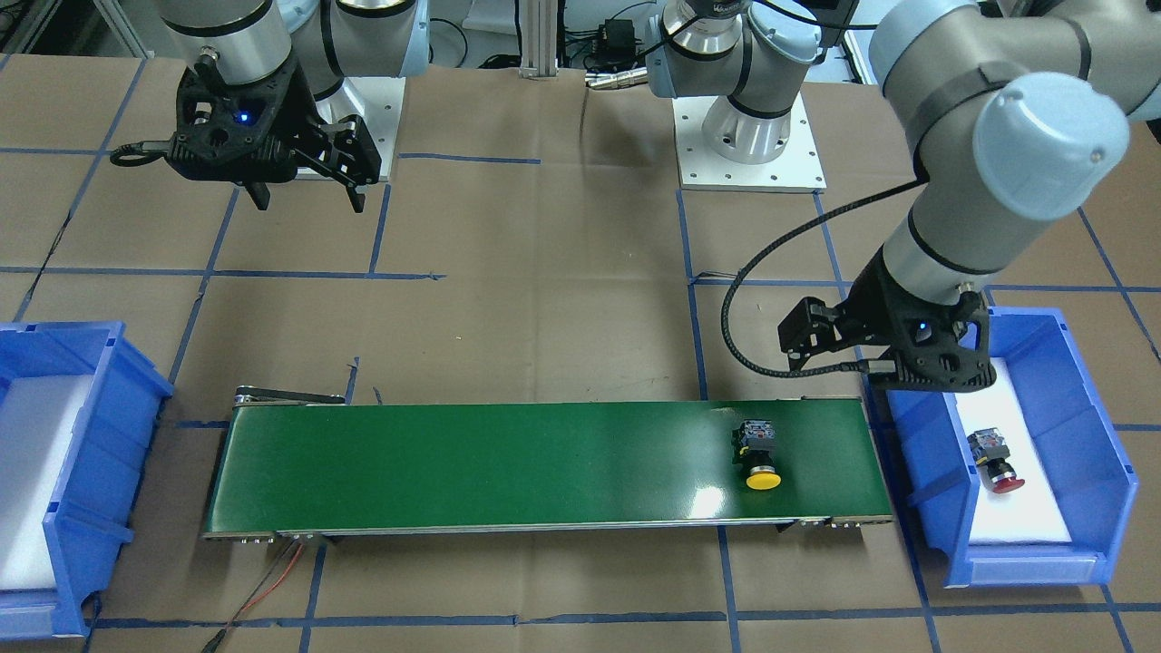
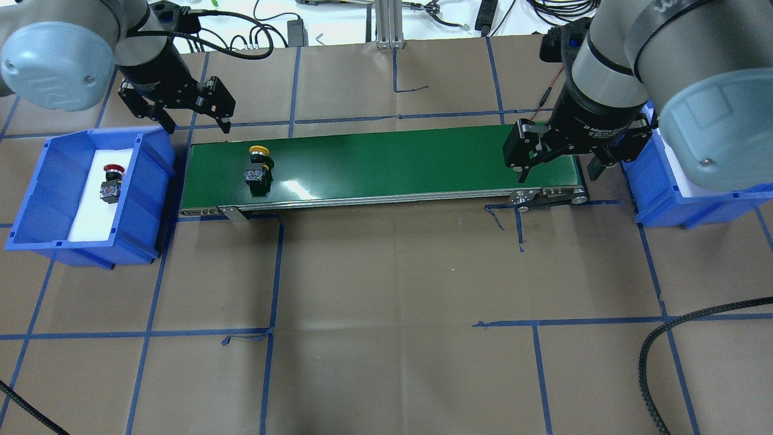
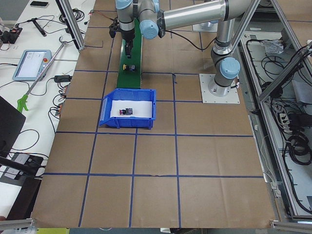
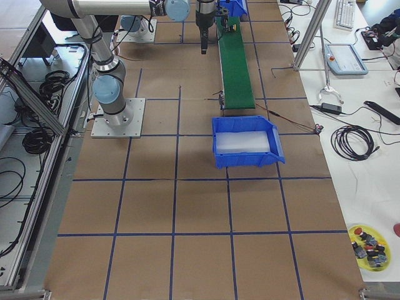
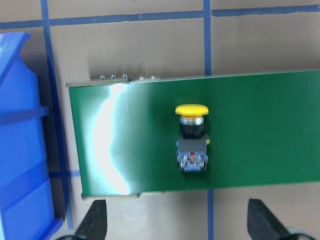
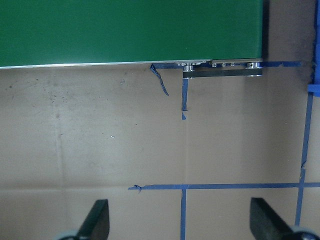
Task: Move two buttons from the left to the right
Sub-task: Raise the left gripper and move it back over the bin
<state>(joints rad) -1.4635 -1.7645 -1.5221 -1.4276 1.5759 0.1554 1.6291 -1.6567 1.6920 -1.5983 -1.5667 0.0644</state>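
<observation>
The yellow-capped button lies on its side near the left end of the green conveyor belt; it also shows in the left wrist view. The red-capped button lies on white padding inside the left blue bin. My left gripper is open and empty, raised over the belt's left end, between the bin and the yellow button. My right gripper is open and empty, raised over the table in front of the belt's right end. Its wrist view shows only the belt end and bare paper.
An empty blue bin with white padding stands right of the belt, partly hidden under the right arm. A black cable lies at the front right. Brown paper with blue tape lines covers the table.
</observation>
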